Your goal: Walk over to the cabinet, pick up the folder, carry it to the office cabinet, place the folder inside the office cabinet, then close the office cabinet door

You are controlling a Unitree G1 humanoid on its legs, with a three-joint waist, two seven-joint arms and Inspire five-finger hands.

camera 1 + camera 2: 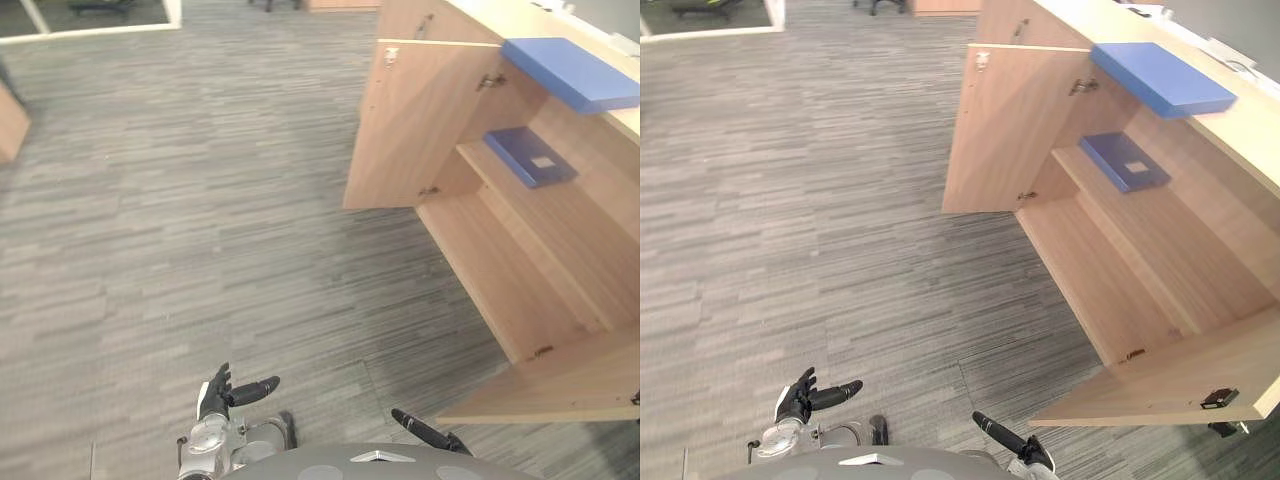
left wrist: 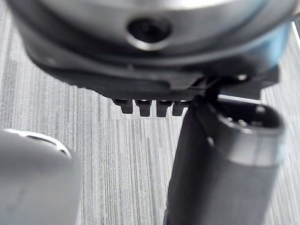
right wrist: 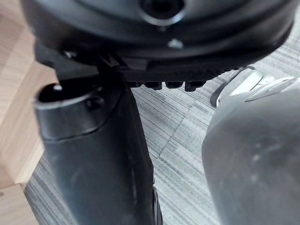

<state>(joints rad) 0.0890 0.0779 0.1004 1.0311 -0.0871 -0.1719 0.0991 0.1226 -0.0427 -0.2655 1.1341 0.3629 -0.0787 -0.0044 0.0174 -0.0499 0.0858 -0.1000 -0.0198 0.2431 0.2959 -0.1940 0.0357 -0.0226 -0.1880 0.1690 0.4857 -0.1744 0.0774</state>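
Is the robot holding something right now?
Nothing. The left robot hand and right robot hand are open and empty; a folder lies on the cabinet shelf.

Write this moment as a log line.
cabinet: doors open; blue folder: on top; second folder: inner shelf; left hand: empty; right hand: empty

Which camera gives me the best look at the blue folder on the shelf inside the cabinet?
The right eye view: the folder lies whole on the shelf, well clear of the picture's edge. The left eye view has it whole too, nearer the right edge. The wrist views face the carpet.
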